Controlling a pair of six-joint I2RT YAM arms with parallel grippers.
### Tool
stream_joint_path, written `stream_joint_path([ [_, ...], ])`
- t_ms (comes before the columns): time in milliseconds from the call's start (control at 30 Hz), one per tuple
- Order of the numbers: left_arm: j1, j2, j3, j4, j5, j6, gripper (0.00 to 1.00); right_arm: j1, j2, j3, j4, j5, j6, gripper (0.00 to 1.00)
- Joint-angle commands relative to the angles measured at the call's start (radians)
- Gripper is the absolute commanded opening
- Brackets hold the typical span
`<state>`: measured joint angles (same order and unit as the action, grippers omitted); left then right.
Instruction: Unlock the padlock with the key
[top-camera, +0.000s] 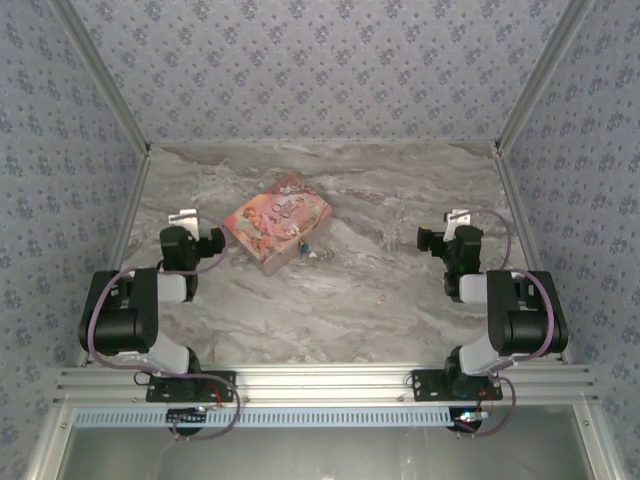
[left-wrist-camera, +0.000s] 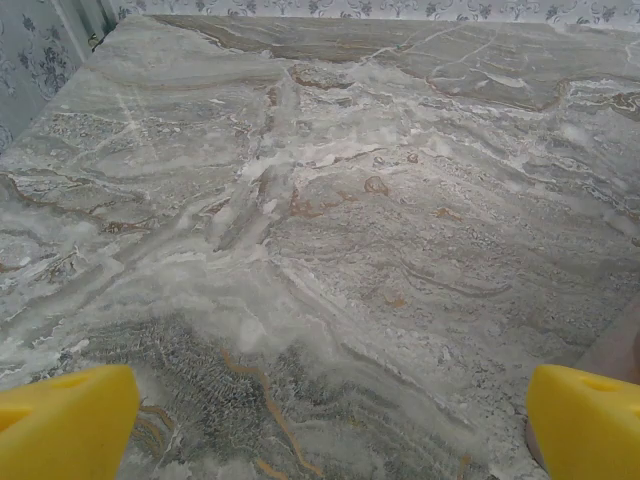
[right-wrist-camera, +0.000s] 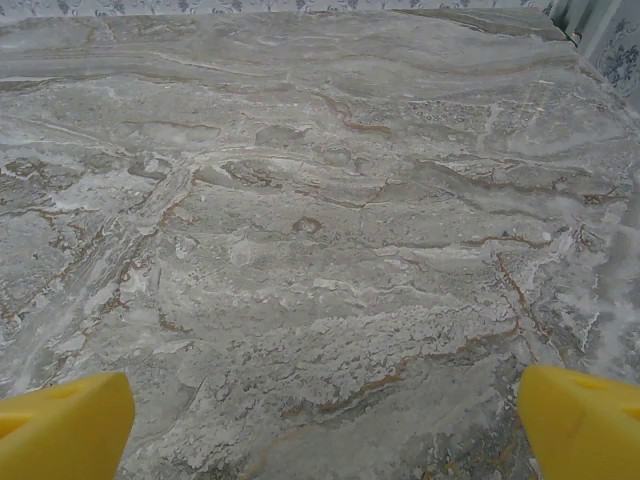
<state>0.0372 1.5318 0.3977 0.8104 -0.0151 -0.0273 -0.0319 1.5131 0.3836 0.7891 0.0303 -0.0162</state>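
Note:
The tiny blue padlock (top-camera: 304, 246) lies on the marble table, touching the near right side of the pink illustrated box (top-camera: 277, 222). A small dark speck (top-camera: 319, 253) sits just right of it, too small to identify as the key. My left gripper (top-camera: 185, 218) hovers left of the box. It is open, its yellow fingertips (left-wrist-camera: 66, 422) wide apart over bare marble, with the gripper's midpoint (left-wrist-camera: 325, 430) above empty tabletop. My right gripper (top-camera: 458, 219) sits far to the right of the padlock, also open (right-wrist-camera: 322, 430), with nothing between its yellow fingertips (right-wrist-camera: 580, 422).
The marble tabletop (top-camera: 380, 290) is walled by patterned panels at the back and both sides, with metal rails along the edges (top-camera: 512, 200). A pinkish edge (left-wrist-camera: 622, 350) shows at the right border of the left wrist view.

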Motion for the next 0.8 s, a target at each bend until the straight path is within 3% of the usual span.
stream_joint_path([
  [0,-0.007,0.001,0.016,-0.001,0.001,-0.002,0.99,0.001,0.009,0.008,0.009,0.017,-0.002,1.00],
  [700,-0.007,0.001,0.016,0.001,0.004,-0.004,0.99,-0.006,0.004,0.006,0.010,-0.011,-0.001,1.00],
  [767,-0.006,-0.010,0.010,0.006,-0.022,-0.016,0.99,-0.013,-0.036,0.030,-0.069,-0.034,-0.002,1.00],
])
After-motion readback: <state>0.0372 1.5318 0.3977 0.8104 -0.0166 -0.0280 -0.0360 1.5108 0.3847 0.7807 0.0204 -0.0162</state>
